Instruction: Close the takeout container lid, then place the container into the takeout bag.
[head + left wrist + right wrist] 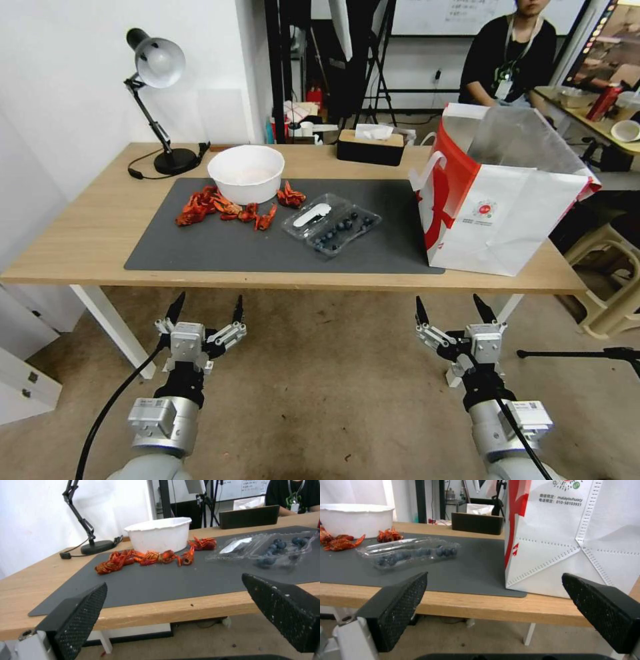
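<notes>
We are logging takeout container lying on the mat beside takeout bag, lid flung open | we are holding left gripper and right gripper spread, short of the surface, ready for approach.

White bowl on grey mat; red crayfish beside; desk lamp, tissue box behind.

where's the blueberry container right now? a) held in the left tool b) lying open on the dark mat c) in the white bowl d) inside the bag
b: the takeout container lies open on the dark mat, its lid flat beside the berries, untouched by either tool.
</notes>
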